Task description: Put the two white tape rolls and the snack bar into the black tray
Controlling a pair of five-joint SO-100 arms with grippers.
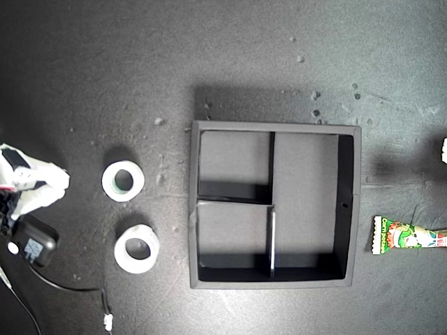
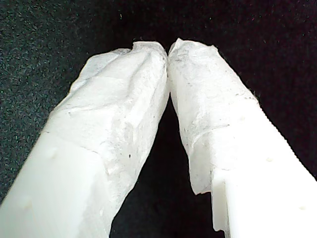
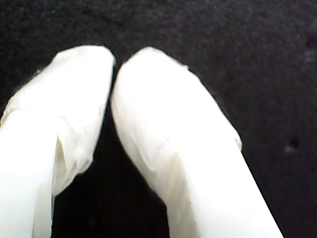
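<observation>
Two white tape rolls lie on the dark mat toward the exterior view's left: one with a greenish inner rim, and a thicker one below it. The black tray stands in the middle with nothing in its compartments. The snack bar lies to the tray's right, cut off by the picture's edge. My first gripper is shut, its taped tips touching over bare mat. My second gripper is shut too, holding nothing. An arm's white gripper sits at the exterior view's left edge, beside the rolls; which arm it is I cannot tell.
A black motor block with a thin cable hangs off the arm in the exterior view's lower left. A sliver of white shows at that view's right edge. Small pale specks dot the mat above the tray.
</observation>
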